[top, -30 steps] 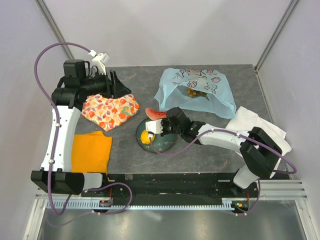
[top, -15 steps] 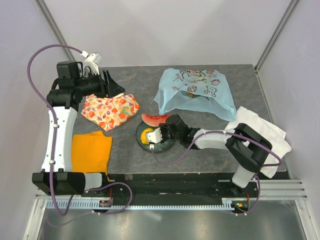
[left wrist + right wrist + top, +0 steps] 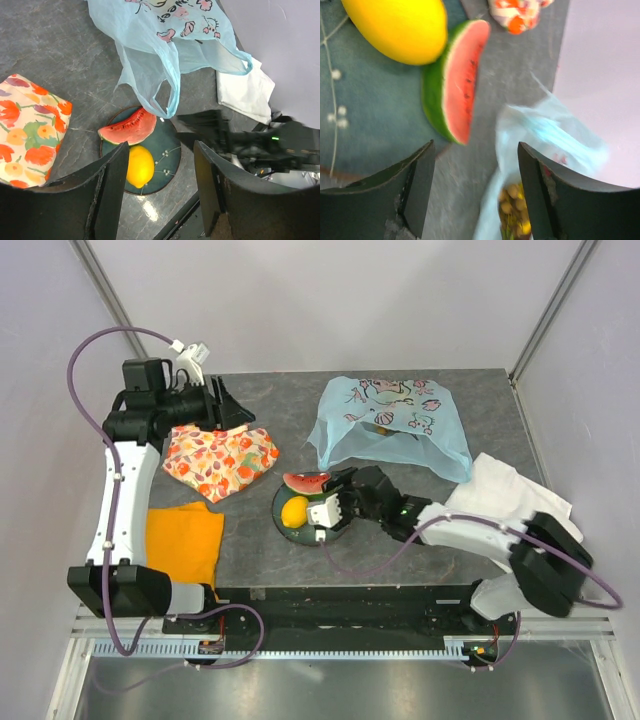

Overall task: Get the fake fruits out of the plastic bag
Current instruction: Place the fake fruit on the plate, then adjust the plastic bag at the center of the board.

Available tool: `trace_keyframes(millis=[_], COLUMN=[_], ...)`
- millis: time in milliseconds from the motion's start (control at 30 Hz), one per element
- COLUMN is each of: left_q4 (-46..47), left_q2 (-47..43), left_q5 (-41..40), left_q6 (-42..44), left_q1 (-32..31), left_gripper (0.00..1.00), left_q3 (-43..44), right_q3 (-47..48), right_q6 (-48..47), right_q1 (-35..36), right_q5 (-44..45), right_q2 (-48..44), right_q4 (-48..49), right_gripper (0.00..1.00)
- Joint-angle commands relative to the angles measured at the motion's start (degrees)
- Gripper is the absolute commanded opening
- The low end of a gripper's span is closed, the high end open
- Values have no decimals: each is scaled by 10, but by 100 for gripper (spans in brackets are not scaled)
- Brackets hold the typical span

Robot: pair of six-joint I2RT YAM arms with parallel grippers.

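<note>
The light-blue plastic bag (image 3: 395,420) lies at the back of the table, its mouth toward the dark plate (image 3: 300,533). A yellow lemon (image 3: 294,511) and a watermelon slice (image 3: 305,482) rest on that plate. My right gripper (image 3: 325,502) hovers open just right of them, holding nothing. In the right wrist view the lemon (image 3: 395,27) and the slice (image 3: 455,80) lie ahead of my right gripper (image 3: 476,195), and a brownish grape bunch (image 3: 512,210) shows inside the bag (image 3: 545,140). My left gripper (image 3: 225,405) hangs open high at the back left; its view shows the bag (image 3: 165,45) and the plate (image 3: 162,150).
An orange-floral cloth (image 3: 220,460) lies left of the plate. A plain orange cloth (image 3: 183,543) sits near the front left. A white cloth (image 3: 510,495) lies at the right, partly under my right arm. Grey walls close in the table at the back and sides.
My right gripper has opened and let the watermelon slice down on the plate's far rim, then drawn back a little to the right. The left arm has barely shifted.
</note>
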Motion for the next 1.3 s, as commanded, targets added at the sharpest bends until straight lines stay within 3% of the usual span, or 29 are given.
trace_keyframes(millis=[0,100,167,267,333,500,700,833,1000,1167,1267], left_q4=[30,27,16,10,10,-11,-17,-26,-27,-25,-33], left_q2=[30,47,60,79,103,176,240,253,266,291,305], left_q5=[0,-19,-37,-84,-144,-221,-244,-253,-259,-277,-306], left_q6=[-20,2,18,40,33,55,65,77,75,77,83], left_q1=[-24,-82,-142,-211,-249,-274,-300,-320,-320,-330,-338], left_gripper=[62,64,65,69,70,74,72,68,67,65,57], left_q3=[37,50,52,38,27,76,107,98,88,111,126], right_q3=[54,91,120,205,231,291,334,343,349,371,371], right_q6=[51,136,231,334,388,440,507,524,546,582,560], right_q1=[-1,-26,-78,-157,-201,-227,-242,-256,-258,-258,-259], right_q5=[-9,22,37,29,-1,-27,1,-8,-134,-108,-91], right_q2=[-126,-182,-189,-148,-90,14,88,114,129,149,151], right_q4=[-182,-247,-279,-331,-344,-354,-357,-362,-345,-325,-323], right_gripper=[75,76,78,74,65,54,50,49,50,53,54])
